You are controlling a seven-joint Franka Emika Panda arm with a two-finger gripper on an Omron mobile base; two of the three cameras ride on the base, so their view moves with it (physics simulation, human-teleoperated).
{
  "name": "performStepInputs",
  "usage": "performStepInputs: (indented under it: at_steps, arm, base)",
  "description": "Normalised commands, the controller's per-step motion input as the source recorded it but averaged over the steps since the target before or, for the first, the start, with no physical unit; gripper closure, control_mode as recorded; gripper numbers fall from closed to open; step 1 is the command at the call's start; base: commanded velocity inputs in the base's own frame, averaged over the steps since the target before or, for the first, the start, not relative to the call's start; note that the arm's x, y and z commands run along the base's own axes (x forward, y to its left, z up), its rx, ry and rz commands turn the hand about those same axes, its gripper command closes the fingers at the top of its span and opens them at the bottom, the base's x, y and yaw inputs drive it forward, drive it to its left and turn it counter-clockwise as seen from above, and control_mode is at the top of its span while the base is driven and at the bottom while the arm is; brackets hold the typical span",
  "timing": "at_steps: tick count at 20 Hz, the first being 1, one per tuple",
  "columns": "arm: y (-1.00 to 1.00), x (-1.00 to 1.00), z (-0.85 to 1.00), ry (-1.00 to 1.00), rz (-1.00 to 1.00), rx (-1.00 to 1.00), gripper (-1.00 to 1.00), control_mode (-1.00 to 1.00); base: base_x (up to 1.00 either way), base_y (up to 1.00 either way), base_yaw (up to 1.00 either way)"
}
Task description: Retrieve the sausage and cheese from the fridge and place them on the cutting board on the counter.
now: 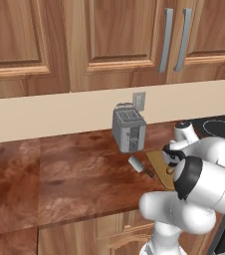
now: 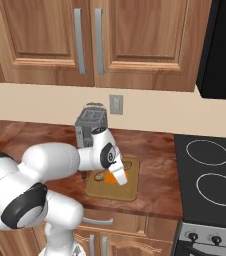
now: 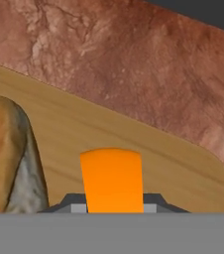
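Sitting at the left of the hand view, a brown curved shape, likely the sausage (image 3: 5, 154), already lies on the cutting board (image 3: 183, 168). Just beside it to the right, the gripper (image 3: 113, 208) is clenched on the orange cheese (image 3: 112, 181), low over the board on the counter (image 3: 134, 59). Releasing the cheese appears to be all that remains.

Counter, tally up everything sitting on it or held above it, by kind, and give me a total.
Food: 2, the cheese and the sausage
Boards: 1, the cutting board
Appliances: 1, the toaster
Utensils: 1, the knife with a dark handle
Total: 5
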Motion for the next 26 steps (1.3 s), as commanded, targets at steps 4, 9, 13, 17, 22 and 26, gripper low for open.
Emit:
performStepInputs:
  at_steps: [4,9,13,17,22,26]
  arm:
    - [0.0,-0.01,-0.08,0.0,-0.11,0.0,1.0,-1.0]
    - [0.0,-0.21,-0.03,0.0,-0.1,0.0,1.0,-1.0]
    - [0.0,-0.13,0.0,0.0,-0.09,0.0,1.0,-1.0]
    - [0.12,-0.11,0.0,0.0,-0.04,0.0,1.0,-1.0]
    - [0.26,-0.02,0.0,0.0,-0.03,0.0,1.0,-1.0]
    - [0.13,0.0,0.0,0.0,-0.04,0.0,1.0,-1.0]
  base:
    - [0.0,0.0,0.0]
    - [0.0,0.0,0.0]
    - [0.0,0.0,0.0]
    - [0.0,0.0,0.0]
    - [0.0,0.0,0.0]
    - [0.0,0.0,0.0]
